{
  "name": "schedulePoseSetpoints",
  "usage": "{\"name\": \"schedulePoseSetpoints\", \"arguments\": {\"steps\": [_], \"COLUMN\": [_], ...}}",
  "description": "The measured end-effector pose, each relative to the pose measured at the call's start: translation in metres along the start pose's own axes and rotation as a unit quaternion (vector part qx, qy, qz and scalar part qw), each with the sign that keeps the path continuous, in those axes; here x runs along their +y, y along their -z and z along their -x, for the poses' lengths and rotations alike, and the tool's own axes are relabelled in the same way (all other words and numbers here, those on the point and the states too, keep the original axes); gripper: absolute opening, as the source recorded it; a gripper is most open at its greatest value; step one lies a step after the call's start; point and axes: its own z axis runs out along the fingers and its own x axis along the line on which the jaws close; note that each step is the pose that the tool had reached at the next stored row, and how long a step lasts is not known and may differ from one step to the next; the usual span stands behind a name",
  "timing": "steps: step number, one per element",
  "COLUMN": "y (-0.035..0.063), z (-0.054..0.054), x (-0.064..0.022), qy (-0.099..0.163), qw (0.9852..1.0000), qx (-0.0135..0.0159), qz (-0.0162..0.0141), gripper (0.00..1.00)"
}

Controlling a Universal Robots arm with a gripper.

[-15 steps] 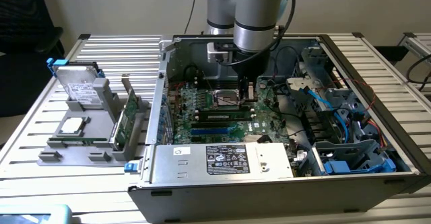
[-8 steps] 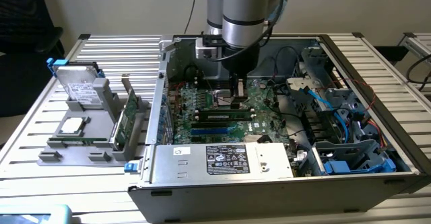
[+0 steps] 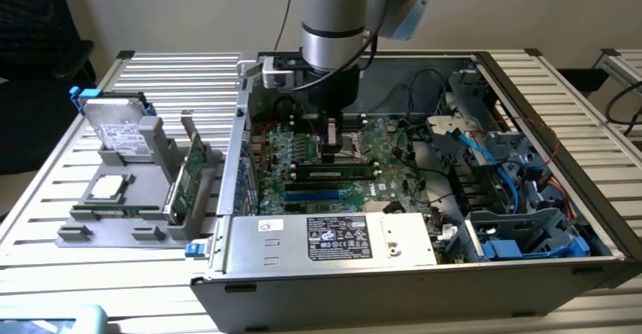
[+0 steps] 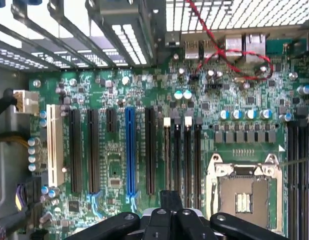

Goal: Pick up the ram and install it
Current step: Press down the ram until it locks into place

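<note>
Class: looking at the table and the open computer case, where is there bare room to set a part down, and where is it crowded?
Bare table slats lie behind the grey parts holder and in front of it. Inside the case, the motherboard, cables and gripper crowd everything.

We are looking at a slatted metal workbench (image 3: 161, 78) that is running across the whole scene, its pale ribs catching even, soft light. A plain beige wall (image 3: 201, 10) is standing behind it at the far side. At the exterior view's far left, a dark chair (image 3: 35, 40) is sitting beside the bench, and a second slatted surface (image 3: 624, 71) is showing at the far right.
</note>
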Motion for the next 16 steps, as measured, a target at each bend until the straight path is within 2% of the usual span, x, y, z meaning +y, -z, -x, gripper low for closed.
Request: {"name": "schedulePoseSetpoints", "arguments": {"steps": [3,5,11,16], "y": [0.0001,-0.0002,-0.0070,-0.0103], "z": [-0.001,-0.001,-0.001,-0.001], "x": [0.0130,0.0179,0.0247,0.0269], "qy": [0.000,0.000,0.000,0.000], "qw": [1.0000,1.0000,1.0000,1.0000], "qx": [-0.0001,-0.0001,-0.0001,-0.0005], "qz": [0.0000,0.0000,0.0000,-0.0001], "gripper": [0.11,0.11,0.11,0.11]}}
